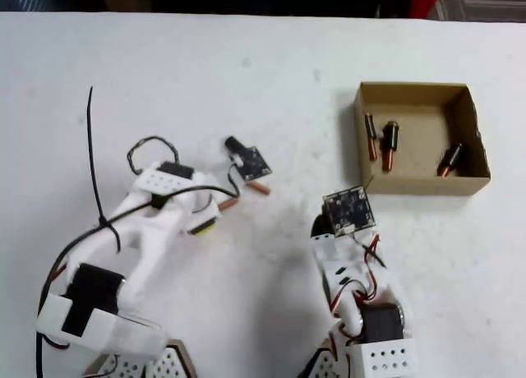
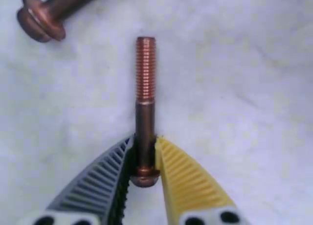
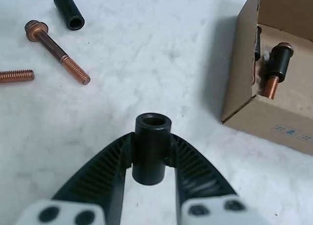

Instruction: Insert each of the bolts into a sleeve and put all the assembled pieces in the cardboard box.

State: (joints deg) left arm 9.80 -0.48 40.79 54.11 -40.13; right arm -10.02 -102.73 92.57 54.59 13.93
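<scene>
The left gripper is clamped on a bolt just above its head. The shank runs straight out along the fingers and the threads lead. The right gripper is closed around a black sleeve, gripped at mid-length, with its open bore facing ahead, away from the wrist.

The next move likely turns on how these two axes sit. In the high view the threaded tip points across the table toward the right arm, and the tip and sleeve are apart. From the right wrist, the threaded end lies off to one side and roughly crosswise to the bore. So the axes do not appear to line up, and one wrist probably has to swing round before the tip can enter.

Beyond the grippers, one loose bolt lies flat on the table. One loose sleeve lies just past its head, nearer the left arm than the right.

Farthest out, on the right arm's side, the box holds three assembled pieces.

That makes two bolts and two sleeves outside the box: one of each held and one of each loose.
</scene>
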